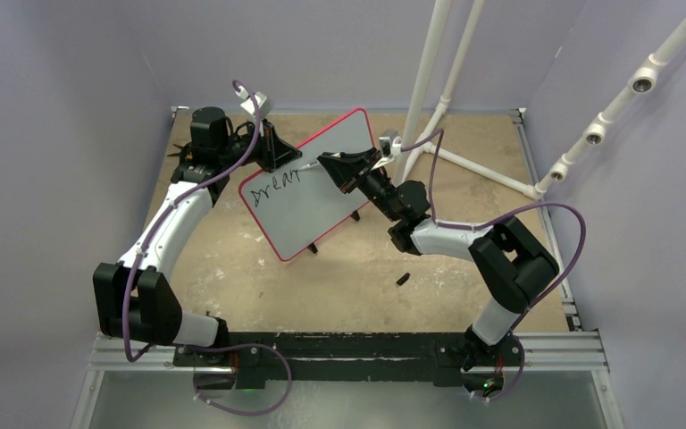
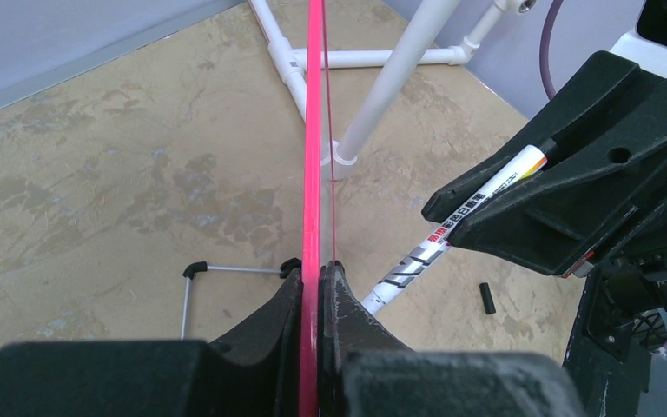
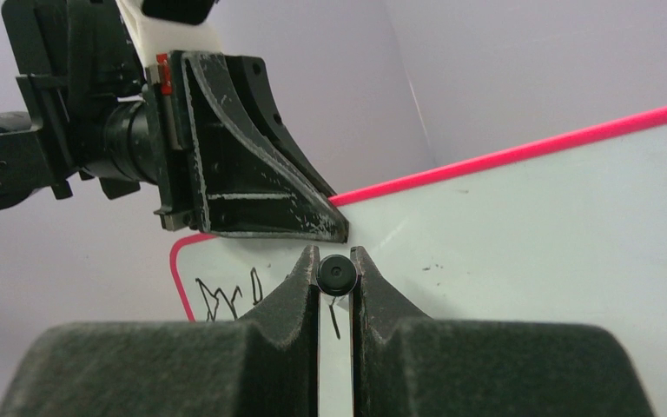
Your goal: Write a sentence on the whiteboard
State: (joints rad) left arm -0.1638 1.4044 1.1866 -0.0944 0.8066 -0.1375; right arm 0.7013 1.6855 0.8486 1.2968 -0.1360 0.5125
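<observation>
Tan mottled tabletop point(image 1: 339, 286) lies beneath both arms. A white pipe frame point(image 1: 429, 54) stands beyond the right gripper point(image 3: 335, 261).

We find the whiteboard point(image 1: 322, 197) between the two grippers, tilted. Its red-pink rim runs edge-on through the left gripper point(image 2: 320, 276), whose fingers are clamped on the board's upper-left edge. We cannot tell whether the board's feet touch the table.

The right gripper faces the white surface with its fingers closed around a white marker point(image 2: 456, 230). The marker points at the board, its tip just beside the left gripper's fingers.

The sentence point(image 1: 272, 185) consists of a few black handwritten letters reading roughly "Drean". They sit on the board's face just below the left gripper and next to the marker tip.

A small black cap-like piece point(image 1: 403, 279) lies on the table on the near side of the right gripper, well apart from the board.
</observation>
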